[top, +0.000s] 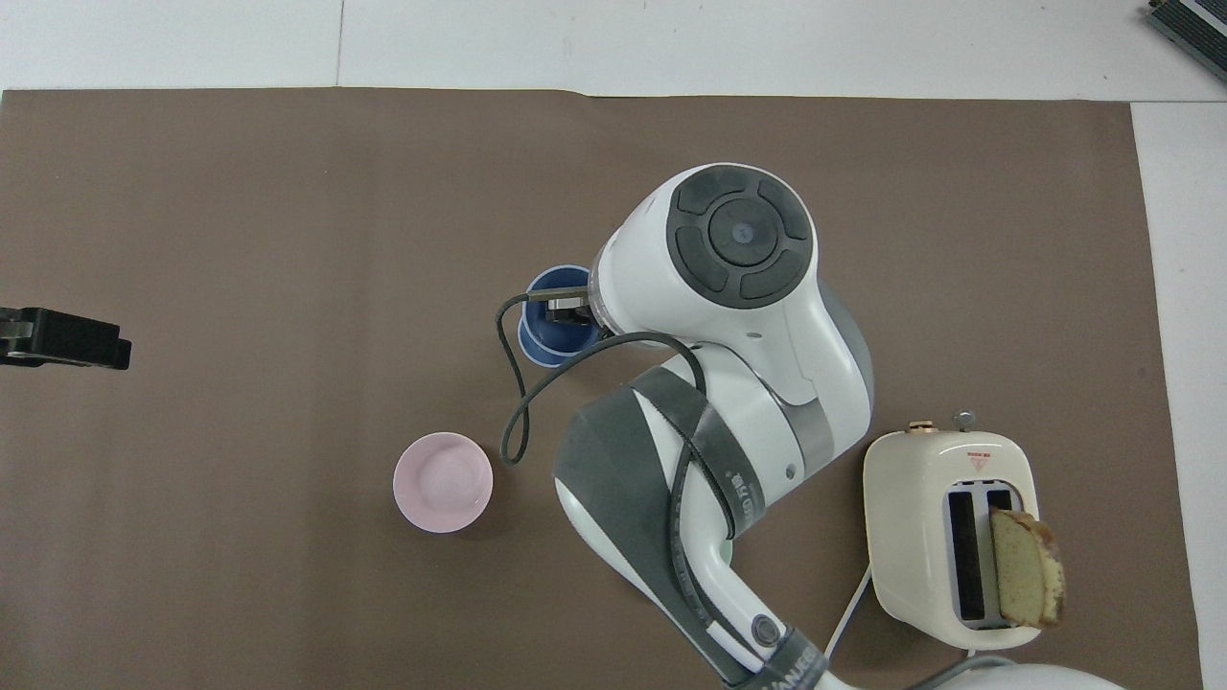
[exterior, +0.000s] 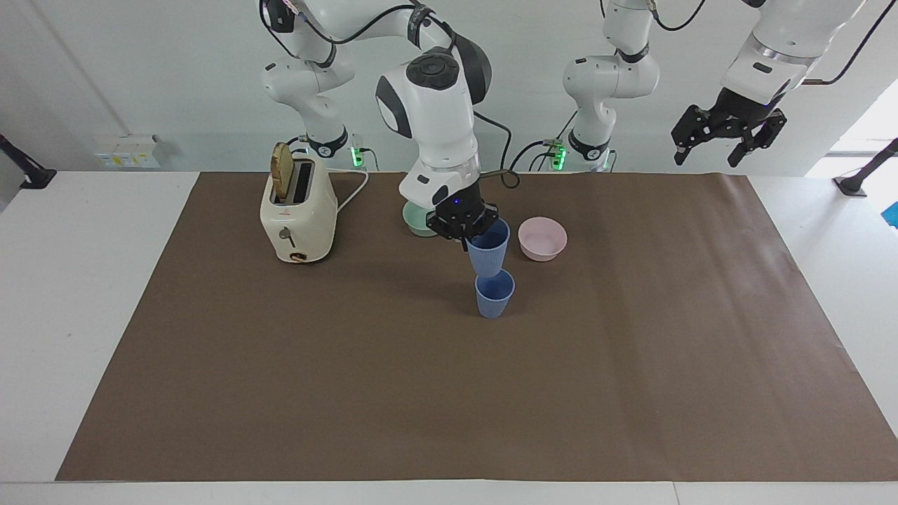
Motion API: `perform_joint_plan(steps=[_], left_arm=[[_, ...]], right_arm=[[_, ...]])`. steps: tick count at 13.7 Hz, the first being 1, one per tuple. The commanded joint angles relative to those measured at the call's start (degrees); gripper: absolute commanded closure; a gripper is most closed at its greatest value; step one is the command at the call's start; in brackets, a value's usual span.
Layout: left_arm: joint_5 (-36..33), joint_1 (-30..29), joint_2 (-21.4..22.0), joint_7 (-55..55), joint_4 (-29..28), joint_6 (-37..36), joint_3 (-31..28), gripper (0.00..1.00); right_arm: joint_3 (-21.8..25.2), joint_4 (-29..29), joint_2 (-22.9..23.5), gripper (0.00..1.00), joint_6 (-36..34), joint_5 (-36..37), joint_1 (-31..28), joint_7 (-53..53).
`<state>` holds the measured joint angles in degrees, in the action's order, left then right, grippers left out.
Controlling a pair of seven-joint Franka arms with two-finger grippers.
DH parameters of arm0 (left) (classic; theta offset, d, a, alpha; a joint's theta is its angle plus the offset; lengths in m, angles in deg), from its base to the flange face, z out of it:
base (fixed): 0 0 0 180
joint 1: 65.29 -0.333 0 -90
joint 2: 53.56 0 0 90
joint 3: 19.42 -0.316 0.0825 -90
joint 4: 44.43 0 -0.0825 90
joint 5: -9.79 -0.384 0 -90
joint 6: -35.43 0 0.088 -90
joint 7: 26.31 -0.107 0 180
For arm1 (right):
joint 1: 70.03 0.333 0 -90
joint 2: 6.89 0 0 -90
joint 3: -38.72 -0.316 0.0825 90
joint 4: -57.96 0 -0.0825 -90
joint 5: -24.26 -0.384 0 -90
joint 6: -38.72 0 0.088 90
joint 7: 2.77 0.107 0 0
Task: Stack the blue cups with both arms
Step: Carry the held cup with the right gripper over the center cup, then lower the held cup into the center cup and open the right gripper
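Observation:
My right gripper [exterior: 466,230] is shut on the rim of one blue cup [exterior: 489,252] and holds it upright in the air, right over the second blue cup [exterior: 494,294]. The second cup stands on the brown mat [exterior: 631,351]. The held cup's base is at about the standing cup's rim; I cannot tell if they touch. In the overhead view the held cup [top: 542,287] overlaps the standing cup [top: 537,351], and the right gripper [top: 567,309] has one finger inside it. My left gripper [exterior: 729,137] waits open and empty, high over the left arm's end of the table [top: 57,337].
A pink bowl [exterior: 542,238] [top: 443,481] sits nearer to the robots than the cups. A green bowl [exterior: 415,224] is partly hidden by the right arm. A cream toaster [exterior: 298,210] [top: 949,532] with a slice of bread stands toward the right arm's end.

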<state>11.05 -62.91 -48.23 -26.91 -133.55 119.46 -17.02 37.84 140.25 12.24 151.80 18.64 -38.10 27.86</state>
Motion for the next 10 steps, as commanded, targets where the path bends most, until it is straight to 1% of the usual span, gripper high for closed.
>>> perform_joint_plan(steps=[1,10], left_arm=[[-0.47,-0.44,0.65,-0.1,-0.27,-0.79,0.23,0.0],[-0.38,-0.44,0.65,-0.1,-0.27,-0.79,0.23,0.0]], right_arm=[[-1.14,-1.34,0.82,1.0,1.45,-0.96,-0.9,1.01],[-1.14,1.55,3.37,1.0,1.54,-0.88,-0.82,-1.88]])
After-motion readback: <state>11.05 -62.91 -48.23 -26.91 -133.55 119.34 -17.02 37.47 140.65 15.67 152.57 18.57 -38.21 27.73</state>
